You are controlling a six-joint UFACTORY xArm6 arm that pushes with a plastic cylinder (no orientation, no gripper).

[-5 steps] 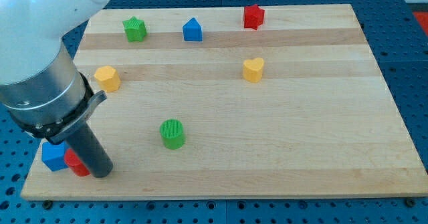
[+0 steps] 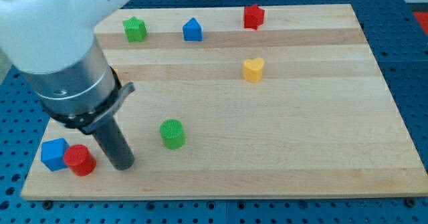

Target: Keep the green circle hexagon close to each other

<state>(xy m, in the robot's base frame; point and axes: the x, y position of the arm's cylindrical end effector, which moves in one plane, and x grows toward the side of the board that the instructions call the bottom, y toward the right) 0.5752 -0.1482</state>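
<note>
The green circle [image 2: 172, 133] stands at the lower middle-left of the wooden board [image 2: 307, 137]. My tip [image 2: 124, 165] rests on the board left of it and slightly lower, a short gap away. The yellow hexagon seen earlier at the left is hidden behind the arm. A red cylinder [image 2: 80, 160] and a blue cube [image 2: 54, 154] sit just left of my tip.
A green star [image 2: 134, 29], a blue house-shaped block [image 2: 192, 29] and a red star [image 2: 253, 15] line the board's top. A yellow heart [image 2: 253, 69] lies right of centre. The arm's white and grey body [image 2: 67, 50] covers the upper left.
My tip moved to the right, away from the red cylinder and toward the green circle. The arm now hides the yellow hexagon. No block has visibly moved.
</note>
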